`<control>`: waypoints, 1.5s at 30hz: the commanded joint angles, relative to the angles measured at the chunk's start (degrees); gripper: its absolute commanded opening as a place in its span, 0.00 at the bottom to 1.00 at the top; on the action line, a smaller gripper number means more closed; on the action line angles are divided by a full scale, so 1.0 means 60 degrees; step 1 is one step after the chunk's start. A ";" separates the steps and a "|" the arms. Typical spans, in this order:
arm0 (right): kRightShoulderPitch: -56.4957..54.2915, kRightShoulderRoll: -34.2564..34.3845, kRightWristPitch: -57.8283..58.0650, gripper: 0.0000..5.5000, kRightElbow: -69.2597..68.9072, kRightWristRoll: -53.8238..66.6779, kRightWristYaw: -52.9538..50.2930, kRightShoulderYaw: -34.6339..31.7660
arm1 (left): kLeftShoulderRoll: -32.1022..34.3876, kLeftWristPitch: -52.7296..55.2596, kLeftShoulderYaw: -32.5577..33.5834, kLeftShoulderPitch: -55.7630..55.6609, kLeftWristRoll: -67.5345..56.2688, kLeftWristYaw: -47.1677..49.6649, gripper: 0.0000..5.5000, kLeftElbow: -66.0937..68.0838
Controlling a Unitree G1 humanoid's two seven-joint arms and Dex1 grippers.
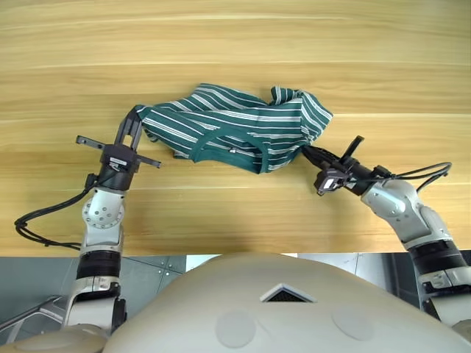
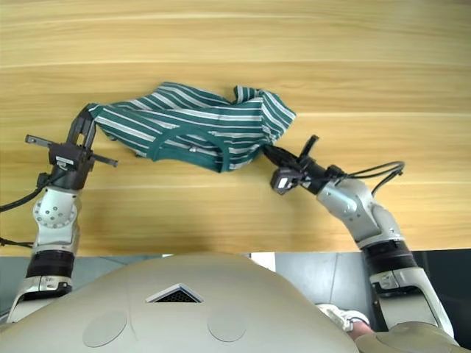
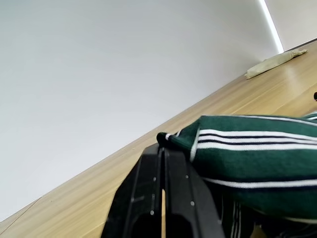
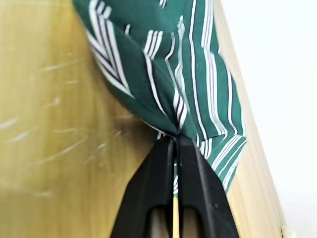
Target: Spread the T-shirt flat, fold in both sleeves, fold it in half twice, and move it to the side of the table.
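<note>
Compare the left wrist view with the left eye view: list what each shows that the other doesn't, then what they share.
Left wrist view, not the left eye view: a pale bundle lying far along the table, and a white wall behind. Left eye view, not the left wrist view: the right gripper, fingers shut on the T-shirt, and the neckline. Shared: the left gripper shut on the striped T-shirt, over the wooden table.

T-shirt (image 1: 235,129): soft striped knit cloth, matt. Table (image 1: 235,44): smooth wood-grain, slight sheen. Fingers (image 3: 163,198): matt black plastic.
</note>
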 commanded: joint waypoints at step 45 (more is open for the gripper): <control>-1.1175 0.3351 -0.0310 0.01 1.0623 0.1813 -0.5232 -0.0231 | 0.0349 0.2086 -0.1889 -0.9677 0.1793 0.2329 0.00 0.9711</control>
